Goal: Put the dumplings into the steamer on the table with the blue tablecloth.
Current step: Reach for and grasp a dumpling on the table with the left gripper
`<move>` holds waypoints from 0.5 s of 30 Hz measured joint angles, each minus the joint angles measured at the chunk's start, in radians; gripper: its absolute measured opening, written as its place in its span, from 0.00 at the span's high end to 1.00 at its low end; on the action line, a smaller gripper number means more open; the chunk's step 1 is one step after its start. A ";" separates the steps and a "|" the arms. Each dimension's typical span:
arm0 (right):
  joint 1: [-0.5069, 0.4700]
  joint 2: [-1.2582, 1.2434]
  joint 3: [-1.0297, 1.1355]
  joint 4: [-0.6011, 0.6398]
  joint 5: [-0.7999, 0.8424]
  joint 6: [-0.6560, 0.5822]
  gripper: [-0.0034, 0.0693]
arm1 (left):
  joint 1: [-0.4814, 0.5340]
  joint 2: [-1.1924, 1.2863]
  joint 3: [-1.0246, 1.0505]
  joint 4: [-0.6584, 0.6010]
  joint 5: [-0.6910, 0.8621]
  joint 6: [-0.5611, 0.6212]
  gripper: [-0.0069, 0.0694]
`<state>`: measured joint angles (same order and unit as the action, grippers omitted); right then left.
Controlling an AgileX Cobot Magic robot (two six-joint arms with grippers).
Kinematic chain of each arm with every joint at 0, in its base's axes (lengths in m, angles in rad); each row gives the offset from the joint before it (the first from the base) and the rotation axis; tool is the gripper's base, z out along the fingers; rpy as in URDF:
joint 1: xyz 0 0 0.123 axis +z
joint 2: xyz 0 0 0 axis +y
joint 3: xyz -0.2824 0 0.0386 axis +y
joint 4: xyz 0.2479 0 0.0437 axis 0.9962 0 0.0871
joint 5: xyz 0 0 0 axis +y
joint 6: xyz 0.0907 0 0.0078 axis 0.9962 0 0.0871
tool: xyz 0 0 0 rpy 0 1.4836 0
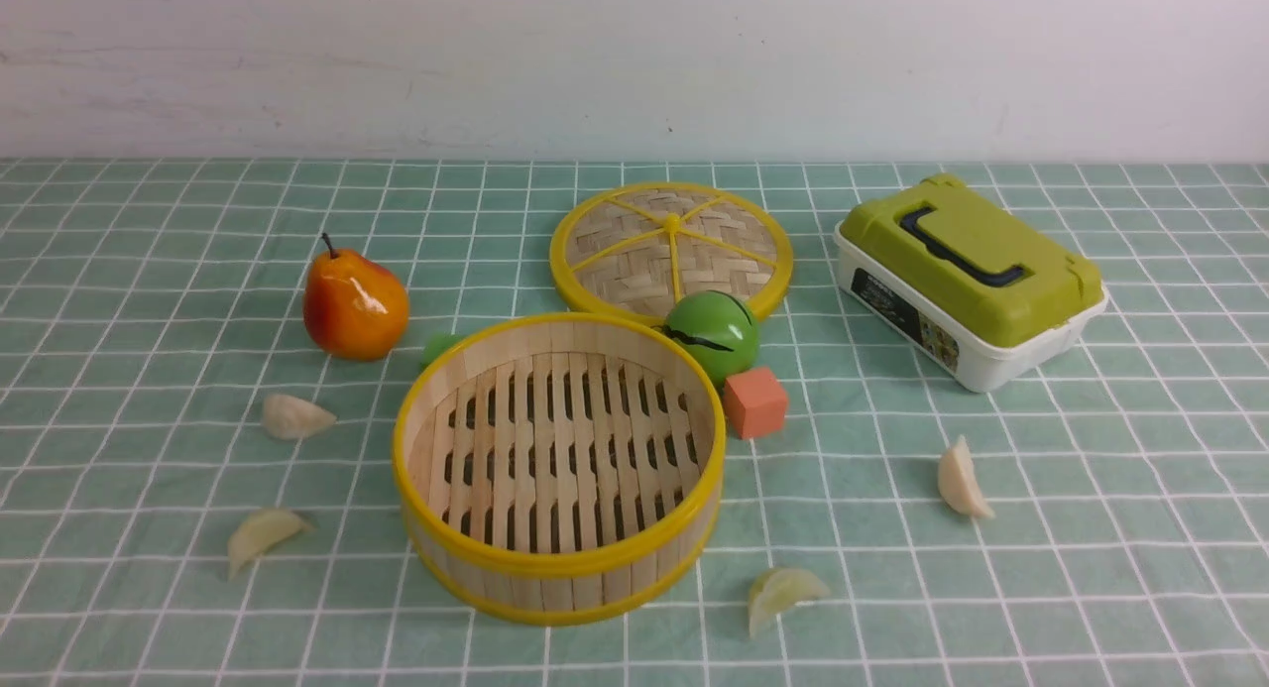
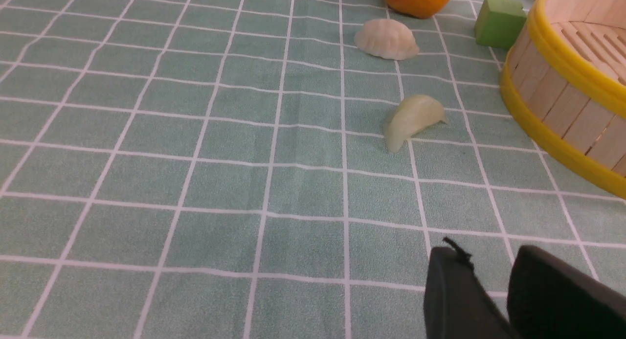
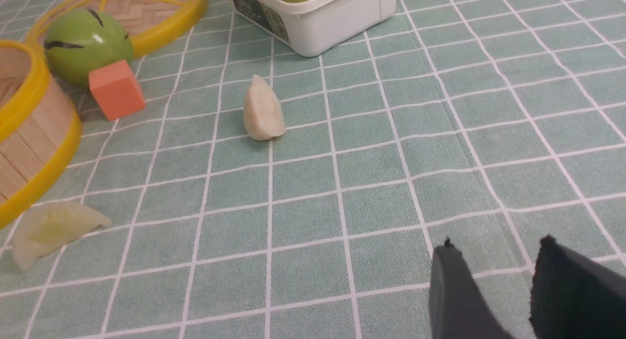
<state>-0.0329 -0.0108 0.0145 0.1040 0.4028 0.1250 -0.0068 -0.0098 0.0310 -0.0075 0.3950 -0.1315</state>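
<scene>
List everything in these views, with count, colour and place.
dumplings: four, cream to pale yellow; two left of the steamer, one at its front right, one farther right
steamer: one, light wood with yellow rims; centre, empty
steamer lid: one, woven bamboo with yellow rim and spokes; flat behind the steamer
pear: one, orange-red; back left
ball: one, green with black marks; at the lid's front edge
cube: one, orange-pink; right of the steamer
block: one, green; behind the steamer, partly hidden
box: one, white with olive lid; back right
tablecloth: one, pale teal with white grid; under everything
left gripper: black, open, empty
right gripper: black, open, empty
</scene>
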 joint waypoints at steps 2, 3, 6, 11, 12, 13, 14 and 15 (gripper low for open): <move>0.000 0.000 0.000 0.000 0.000 0.000 0.62 | 0.000 0.000 0.000 0.000 0.000 0.000 0.68; 0.000 0.000 0.000 0.000 0.000 0.000 0.62 | 0.000 0.000 0.000 0.000 0.000 0.000 0.68; 0.000 0.000 0.000 0.000 0.000 0.000 0.62 | 0.000 0.000 0.000 0.000 0.000 0.000 0.68; 0.000 0.000 0.000 0.000 0.000 0.000 0.62 | 0.000 0.000 0.000 0.000 0.000 0.000 0.68; 0.000 0.000 0.000 0.000 0.000 0.000 0.62 | 0.000 0.000 0.000 0.000 0.000 0.000 0.68; 0.000 0.000 0.000 0.000 0.000 0.000 0.62 | 0.000 0.000 0.000 0.000 0.000 0.000 0.67; 0.000 0.000 0.000 0.000 0.000 0.000 0.62 | 0.000 0.000 0.000 0.000 0.000 0.000 0.67; 0.000 0.000 0.000 0.000 0.000 0.000 0.62 | 0.000 0.000 0.000 0.000 0.000 0.000 0.67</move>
<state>-0.0329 -0.0108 0.0145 0.1040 0.4028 0.1250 -0.0068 -0.0098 0.0310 -0.0075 0.3950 -0.1315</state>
